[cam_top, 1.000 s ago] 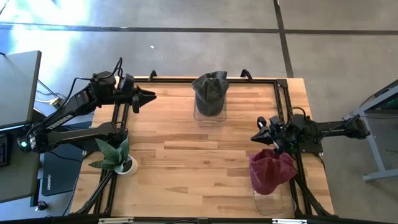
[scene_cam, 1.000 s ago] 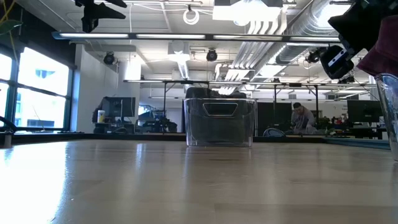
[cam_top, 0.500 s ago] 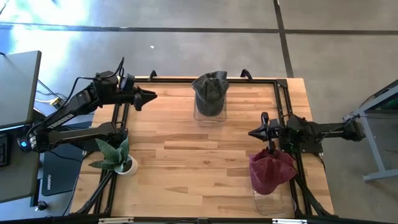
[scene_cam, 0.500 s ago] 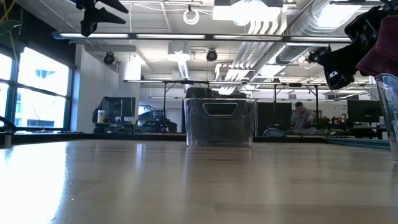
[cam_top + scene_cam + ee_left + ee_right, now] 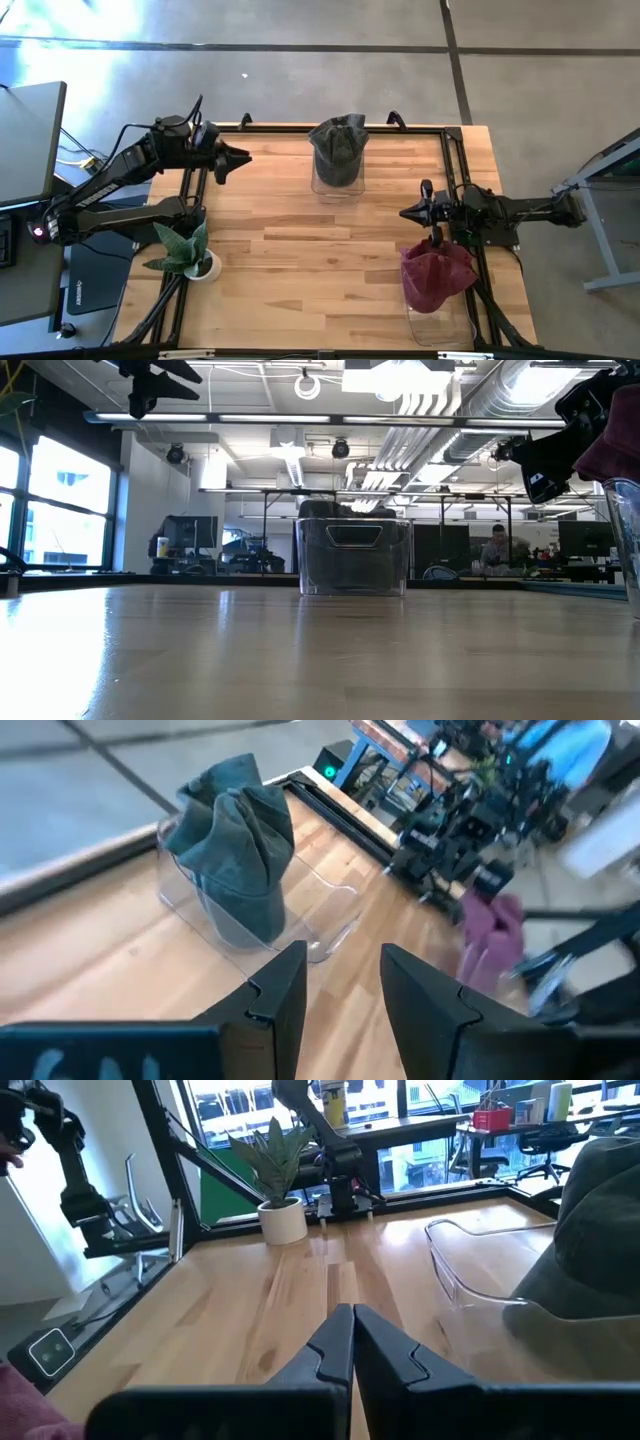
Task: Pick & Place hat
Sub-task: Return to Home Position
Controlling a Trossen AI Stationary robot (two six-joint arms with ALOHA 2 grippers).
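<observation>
A grey-green hat [image 5: 338,148] sits in a clear bin [image 5: 337,185] at the table's far middle, its crown standing above the rim [image 5: 235,840]. A maroon hat [image 5: 434,274] lies bunched on top of a second clear bin [image 5: 440,325] at the near right. My left gripper [image 5: 243,158] hovers open and empty over the far left corner, pointing toward the grey-green hat. My right gripper [image 5: 406,213] is shut and empty, level, just beyond the maroon hat and pointing toward the table's left [image 5: 352,1320].
A potted plant [image 5: 186,250] in a white pot stands at the near left edge. Black frame rails [image 5: 455,160] run along the table's sides. Bare wood [image 5: 300,240] lies between the two bins and the plant.
My right gripper has rolled about its own pointing line, levelled out and sunk a little, shifting slightly toward the table's left, then held still. It has stayed shut. Both hats lie as before.
</observation>
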